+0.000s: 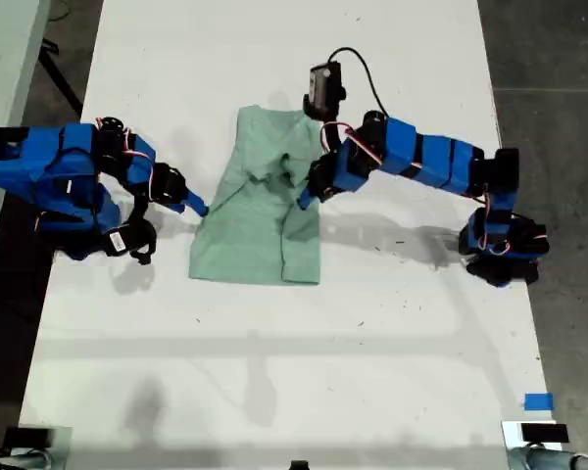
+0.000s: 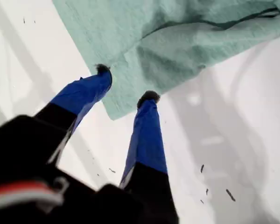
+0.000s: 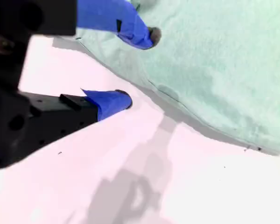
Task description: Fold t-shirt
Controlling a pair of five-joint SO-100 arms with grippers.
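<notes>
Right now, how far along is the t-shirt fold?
Early. Done: in the exterior view one side of the t-shirt looks folded inward, with wrinkles near its middle. In hand: nothing is gripped; my first claw is open at a fabric corner, my second claw open astride an edge. Left: the other side and the lengthwise fold.

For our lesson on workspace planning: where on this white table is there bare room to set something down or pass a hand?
Free: the wide white table stretch below the pale mint-green fabric t-shirt in the exterior view, and the strip above its collar. Crowded: both sides of the shirt, where two blue arms reach in.
</notes>
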